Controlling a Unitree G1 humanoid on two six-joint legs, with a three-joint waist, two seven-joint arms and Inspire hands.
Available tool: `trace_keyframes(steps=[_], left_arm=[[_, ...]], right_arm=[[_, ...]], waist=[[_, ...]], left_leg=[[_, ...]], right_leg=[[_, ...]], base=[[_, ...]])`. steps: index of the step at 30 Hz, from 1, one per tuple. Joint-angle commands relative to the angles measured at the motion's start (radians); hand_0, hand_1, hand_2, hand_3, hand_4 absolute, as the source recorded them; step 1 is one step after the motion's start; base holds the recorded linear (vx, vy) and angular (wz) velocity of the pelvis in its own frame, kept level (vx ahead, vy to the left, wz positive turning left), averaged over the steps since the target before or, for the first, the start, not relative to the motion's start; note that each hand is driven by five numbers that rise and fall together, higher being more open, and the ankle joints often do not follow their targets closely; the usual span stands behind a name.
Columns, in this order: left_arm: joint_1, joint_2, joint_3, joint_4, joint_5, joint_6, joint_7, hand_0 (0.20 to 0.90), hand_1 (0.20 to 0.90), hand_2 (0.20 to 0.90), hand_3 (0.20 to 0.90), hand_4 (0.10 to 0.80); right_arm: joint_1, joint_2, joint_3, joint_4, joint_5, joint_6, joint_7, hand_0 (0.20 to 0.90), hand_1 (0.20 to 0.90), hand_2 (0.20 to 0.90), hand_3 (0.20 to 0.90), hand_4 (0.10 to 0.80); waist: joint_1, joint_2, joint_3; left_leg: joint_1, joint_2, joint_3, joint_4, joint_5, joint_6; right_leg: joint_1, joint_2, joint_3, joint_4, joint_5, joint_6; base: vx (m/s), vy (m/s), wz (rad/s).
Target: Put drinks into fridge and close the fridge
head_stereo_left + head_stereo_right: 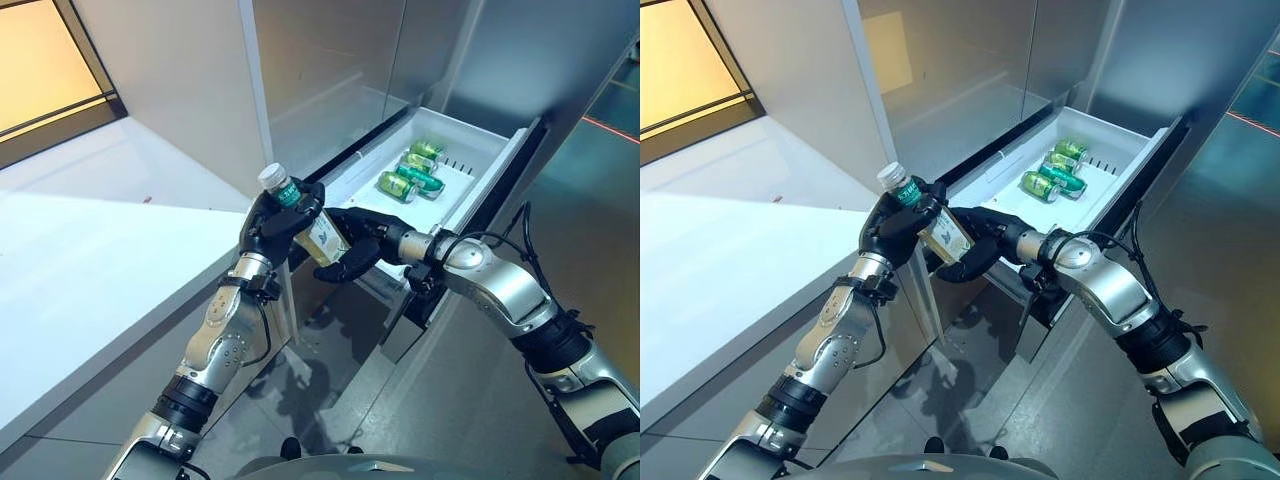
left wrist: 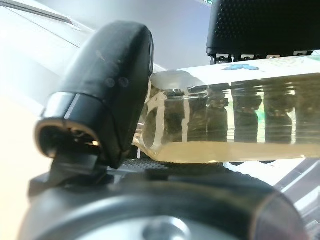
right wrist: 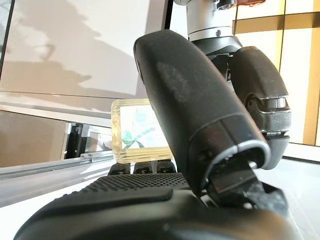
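A clear bottle (image 1: 322,238) of yellowish drink, with a white cap and green neck label, is held tilted in the air in front of the open fridge drawer (image 1: 480,140). My left hand (image 1: 272,225) is curled round its upper part, thumb (image 2: 110,85) across the bottle (image 2: 225,125). My right hand (image 1: 362,245) reaches in from the drawer side and is open around the lower end; the bottle's base (image 3: 137,132) shows between its thumb (image 3: 200,100) and fingers. Several green cans (image 1: 410,175) lie in the white drawer.
A white counter (image 1: 80,260) runs along the left. The fridge's grey upper front (image 1: 320,70) rises behind the drawer. The pulled-out drawer's dark front panel (image 1: 500,190) juts toward the right arm. Grey floor lies below.
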Motion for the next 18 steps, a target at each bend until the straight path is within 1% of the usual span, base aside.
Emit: trace_keyframes(steps=[1,4,5,6,7,11,15,18], left_arm=[[-0.231,-0.042,-0.035,-0.002,0.022,-0.140,-0.059,0.300,0.300,0.300,0.200,0.100],[-0.232,-0.049,-0.038,0.002,0.012,-0.147,-0.078,0.300,0.300,0.300,0.200,0.100],[-0.232,-0.051,-0.040,-0.001,0.006,-0.148,-0.080,0.300,0.300,0.300,0.200,0.100],[-0.233,-0.056,-0.044,-0.003,-0.002,-0.150,-0.088,0.300,0.300,0.300,0.200,0.100],[-0.234,-0.058,-0.045,-0.005,-0.005,-0.151,-0.093,0.300,0.300,0.300,0.200,0.100],[-0.233,-0.064,-0.058,-0.040,-0.013,-0.134,-0.120,0.300,0.300,0.300,0.200,0.100],[-0.230,-0.063,-0.078,-0.077,0.011,-0.110,-0.146,0.300,0.300,0.300,0.200,0.100],[-0.236,-0.054,-0.099,-0.090,0.015,-0.098,-0.166,0.300,0.300,0.300,0.200,0.100]], right_arm=[[-0.193,0.096,-0.025,-0.003,0.060,-0.088,-0.024,0.900,0.900,0.900,0.900,0.800],[-0.197,0.108,-0.023,0.009,0.062,-0.078,-0.025,0.900,0.900,0.900,0.900,0.800],[-0.196,0.112,-0.021,0.010,0.064,-0.073,-0.027,0.794,0.794,0.794,0.776,0.676],[-0.192,0.118,-0.018,0.014,0.075,-0.062,-0.034,0.364,0.364,0.364,0.274,0.174],[-0.191,0.119,-0.017,0.014,0.078,-0.058,-0.035,0.300,0.300,0.300,0.200,0.100],[-0.168,0.131,-0.018,0.014,0.092,-0.056,-0.054,0.300,0.300,0.300,0.200,0.100],[-0.153,0.142,-0.026,0.009,0.087,-0.064,-0.075,0.300,0.300,0.300,0.200,0.100],[-0.159,0.143,-0.026,0.010,0.098,-0.061,-0.104,0.300,0.300,0.300,0.200,0.100]], waist=[[0.009,-0.039,-0.123],[0.011,-0.039,-0.123],[0.011,-0.039,-0.124],[0.011,-0.039,-0.124],[0.010,-0.039,-0.124],[0.010,-0.038,-0.121],[0.010,-0.037,-0.118],[0.010,-0.035,-0.118]], left_leg=[[0.007,-0.011,0.000,0.001,-0.070,0.005],[0.006,-0.011,0.000,0.001,-0.070,0.005],[0.006,-0.011,0.000,0.001,-0.070,0.005],[0.006,-0.011,0.001,0.001,-0.070,0.005],[0.006,-0.011,0.002,0.001,-0.070,0.005],[0.008,-0.010,0.002,0.001,-0.070,0.007],[0.008,-0.011,0.002,0.001,-0.073,0.009],[0.008,-0.012,0.003,0.001,-0.075,0.010]], right_leg=[[-0.028,-0.023,0.035,0.013,0.036,0.054],[-0.029,-0.023,0.034,0.014,0.035,0.054],[-0.029,-0.023,0.034,0.014,0.035,0.054],[-0.029,-0.024,0.034,0.014,0.035,0.054],[-0.028,-0.024,0.034,0.014,0.035,0.054],[-0.027,-0.024,0.032,0.015,0.034,0.053],[-0.027,-0.024,0.032,0.013,0.034,0.054],[-0.028,-0.024,0.032,0.012,0.035,0.055]], base=[[0.000,0.000,0.00],[0.000,0.000,0.00],[0.000,0.000,0.00],[0.000,0.000,0.00],[0.032,0.003,0.00],[0.000,0.000,0.00],[0.000,0.000,0.00],[0.000,0.000,0.00]])
